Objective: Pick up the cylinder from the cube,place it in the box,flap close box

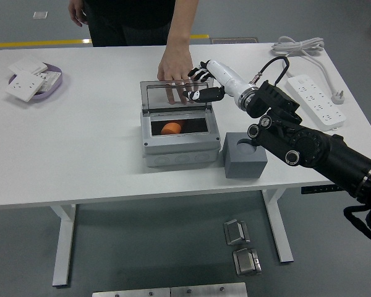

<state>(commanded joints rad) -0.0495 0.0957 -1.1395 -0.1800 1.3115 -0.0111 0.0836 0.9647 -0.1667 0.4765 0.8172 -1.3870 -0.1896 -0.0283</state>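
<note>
An orange cylinder [170,129] lies inside the open grey box [179,151]. The box's clear lid [175,96] stands raised at the back. The grey cube [245,156] with an empty round socket stands right of the box. My right hand [201,82] is at the lid's top right corner, fingers spread, holding nothing; I cannot tell if it touches the lid. A person's hand [176,71] reaches down behind the lid. My left arm is out of view.
A purple tray [55,83] of white sockets sits at the far left. A white power strip [318,102] with its cable lies at the far right. The person stands at the table's far side.
</note>
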